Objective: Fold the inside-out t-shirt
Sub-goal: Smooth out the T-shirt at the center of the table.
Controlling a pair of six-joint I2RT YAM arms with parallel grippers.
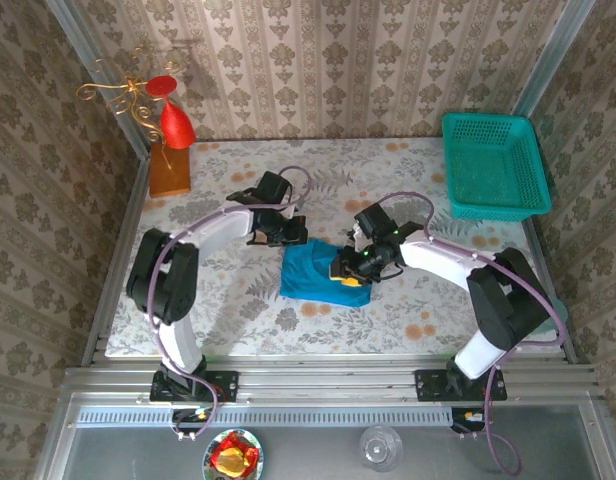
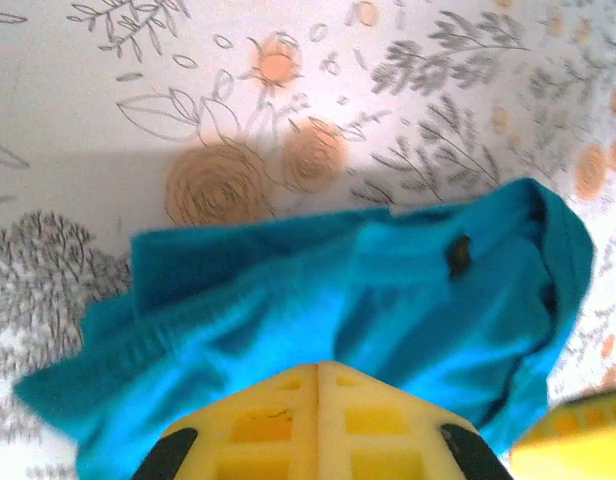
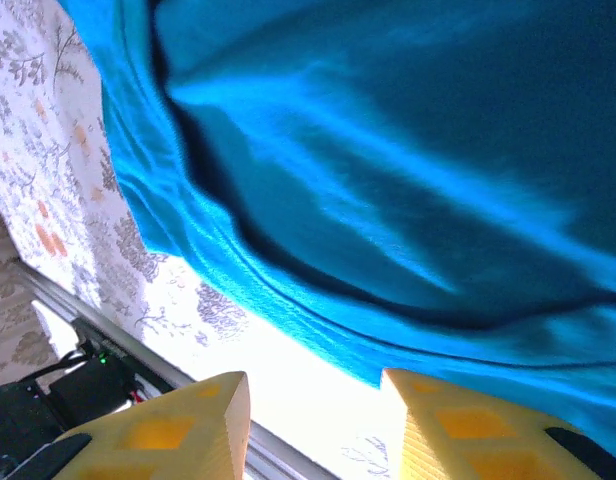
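Note:
The teal-blue t-shirt (image 1: 310,272) lies folded into a small bundle in the middle of the flowered table. My left gripper (image 1: 291,236) hovers at the bundle's far left edge. In the left wrist view its yellow fingers (image 2: 278,420) are pressed together, with the t-shirt (image 2: 318,290) just beyond the tips and no cloth between them. My right gripper (image 1: 346,274) is at the bundle's right side. In the right wrist view its jaws (image 3: 313,388) stand apart over bare table, and the right finger (image 3: 458,430) is above the hem of the t-shirt (image 3: 388,170).
A green mesh basket (image 1: 493,165) stands at the back right corner. At the back left are a wooden block (image 1: 169,170) and a red ornament on a gold wire stand (image 1: 174,122). The table's near rail (image 3: 118,345) runs well in front of the right gripper.

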